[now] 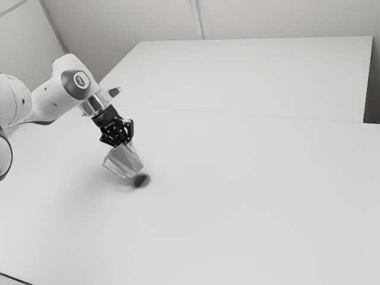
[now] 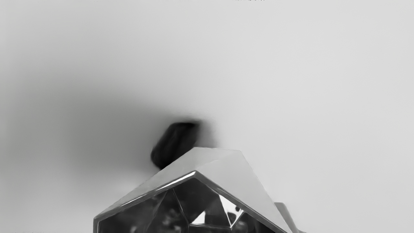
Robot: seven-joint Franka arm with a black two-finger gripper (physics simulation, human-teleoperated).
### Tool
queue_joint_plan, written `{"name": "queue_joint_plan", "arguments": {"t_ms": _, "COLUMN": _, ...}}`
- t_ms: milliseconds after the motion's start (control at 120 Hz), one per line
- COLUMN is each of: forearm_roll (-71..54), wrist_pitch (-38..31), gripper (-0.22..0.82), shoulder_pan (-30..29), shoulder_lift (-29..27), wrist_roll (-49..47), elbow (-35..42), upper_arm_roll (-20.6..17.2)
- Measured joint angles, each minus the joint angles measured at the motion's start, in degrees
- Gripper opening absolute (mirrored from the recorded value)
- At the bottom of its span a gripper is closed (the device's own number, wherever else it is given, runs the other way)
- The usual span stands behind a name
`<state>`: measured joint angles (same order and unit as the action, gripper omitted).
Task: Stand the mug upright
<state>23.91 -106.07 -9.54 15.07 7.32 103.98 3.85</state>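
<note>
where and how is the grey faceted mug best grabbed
Probably by the wall just below the rim of the grey faceted mug, the black tool coming in from the open end, astride that wall. The mug leans with its mouth towards the tool, and the narrow rim edge suggests a wall thin enough to pinch.

We see a broad, smooth white table [image 1: 255, 202] crossed by a thin seam [image 1: 237, 113], and beyond it a pale grey wall [image 1: 285, 18] with an upright strip [image 1: 198, 19]. On the tabletop we make out a small, blurred, blackish patch [image 1: 141, 180].
</note>
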Motion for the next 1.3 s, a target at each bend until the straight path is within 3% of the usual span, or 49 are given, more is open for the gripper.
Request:
{"name": "queue_joint_plan", "arguments": {"t_ms": 167, "forearm_roll": -13.27, "wrist_pitch": -4.28, "gripper": -0.18, "shoulder_pan": 2.62, "shoulder_lift": -1.26, "wrist_roll": -1.46, "elbow": 1.07, "upper_arm_roll": -1.22}}
{"name": "queue_joint_plan", "arguments": {"t_ms": 367, "forearm_roll": -18.39, "wrist_pitch": -9.41, "gripper": -0.18, "shoulder_pan": 4.53, "shoulder_lift": -0.58, "wrist_roll": -2.86, "elbow": 3.02, "upper_arm_roll": -1.52}}
{"name": "queue_joint_plan", "arguments": {"t_ms": 575, "forearm_roll": -19.09, "wrist_pitch": -11.82, "gripper": 0.25, "shoulder_pan": 4.88, "shoulder_lift": -0.44, "wrist_roll": -3.78, "elbow": 3.09, "upper_arm_roll": -2.33}}
{"name": "queue_joint_plan", "arguments": {"t_ms": 725, "forearm_roll": -19.25, "wrist_pitch": -12.34, "gripper": 0.43, "shoulder_pan": 5.38, "shoulder_lift": -0.89, "wrist_roll": -4.20, "elbow": 3.06, "upper_arm_roll": -2.20}}
{"name": "queue_joint_plan", "arguments": {"t_ms": 950, "forearm_roll": -19.19, "wrist_pitch": -11.92, "gripper": 0.54, "shoulder_pan": 5.41, "shoulder_lift": -2.96, "wrist_roll": -4.49, "elbow": 2.77, "upper_arm_roll": -1.45}}
{"name": "queue_joint_plan", "arguments": {"t_ms": 1300, "forearm_roll": -26.36, "wrist_pitch": -8.97, "gripper": 0.59, "shoulder_pan": 6.01, "shoulder_lift": -10.74, "wrist_roll": -4.78, "elbow": 0.12, "upper_arm_roll": -1.49}}
